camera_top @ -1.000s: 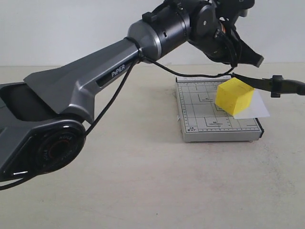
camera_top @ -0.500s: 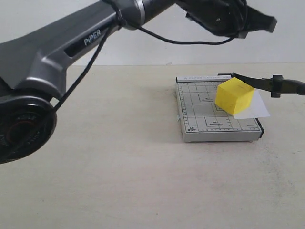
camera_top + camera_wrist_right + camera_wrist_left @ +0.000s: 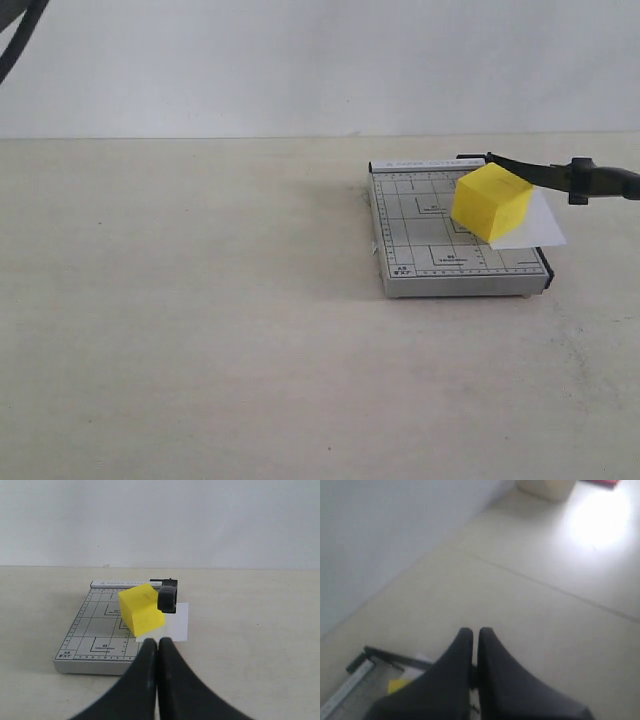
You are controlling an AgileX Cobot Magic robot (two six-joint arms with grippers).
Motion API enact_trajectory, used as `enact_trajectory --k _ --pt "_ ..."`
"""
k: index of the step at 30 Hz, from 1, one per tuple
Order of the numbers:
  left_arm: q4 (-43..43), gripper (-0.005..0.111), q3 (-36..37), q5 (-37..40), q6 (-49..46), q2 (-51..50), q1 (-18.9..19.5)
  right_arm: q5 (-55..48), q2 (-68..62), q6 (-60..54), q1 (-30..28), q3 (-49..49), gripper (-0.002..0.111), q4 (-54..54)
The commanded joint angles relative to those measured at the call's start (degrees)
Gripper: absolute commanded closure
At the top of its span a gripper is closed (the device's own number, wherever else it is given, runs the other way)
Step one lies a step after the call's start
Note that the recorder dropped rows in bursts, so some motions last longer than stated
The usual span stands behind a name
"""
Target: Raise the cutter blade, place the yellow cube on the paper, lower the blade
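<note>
Pale tabletop (image 3: 200, 330) before white wall (image 3: 300, 60): yellow cube (image 3: 490, 203) on paper (image 3: 540, 226) atop grey gridded board (image 3: 420, 240), cutter blade (image 3: 560, 177) raised at right; left gripper (image 3: 474, 631) and right gripper (image 3: 158, 641) clenched, empty.

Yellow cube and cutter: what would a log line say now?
yellow cube: on paper | cutter blade: up off trimmer board | left pincer: shut, empty | right pincer: shut, empty

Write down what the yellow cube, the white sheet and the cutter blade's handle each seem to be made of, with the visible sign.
The yellow cube looks like matte plastic or foam: even colour, no glare. The paper is thin white paper: flat, overhanging the trimmer board. The cutter blade handle is probably black plastic or rubber: dull, rounded.
</note>
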State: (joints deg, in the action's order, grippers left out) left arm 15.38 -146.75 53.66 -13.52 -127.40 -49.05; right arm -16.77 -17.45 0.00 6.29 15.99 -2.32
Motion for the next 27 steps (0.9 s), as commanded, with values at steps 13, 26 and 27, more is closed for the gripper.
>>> enact_trajectory --k 13,26,27 --pt "1.7 0.102 59.3 -23.7 -1.9 31.6 -0.2 0.7 0.1 0.0 0.1 0.1 0.108 0.0" --pt "-1.7 0.102 118.6 -36.6 0.8 101.8 43.0 -0.2 0.1 0.0 0.1 0.1 0.108 -0.1" --pt "-1.7 0.102 122.9 -36.6 1.0 106.8 45.4 -0.3 0.1 0.0 0.1 0.1 0.108 -0.1"
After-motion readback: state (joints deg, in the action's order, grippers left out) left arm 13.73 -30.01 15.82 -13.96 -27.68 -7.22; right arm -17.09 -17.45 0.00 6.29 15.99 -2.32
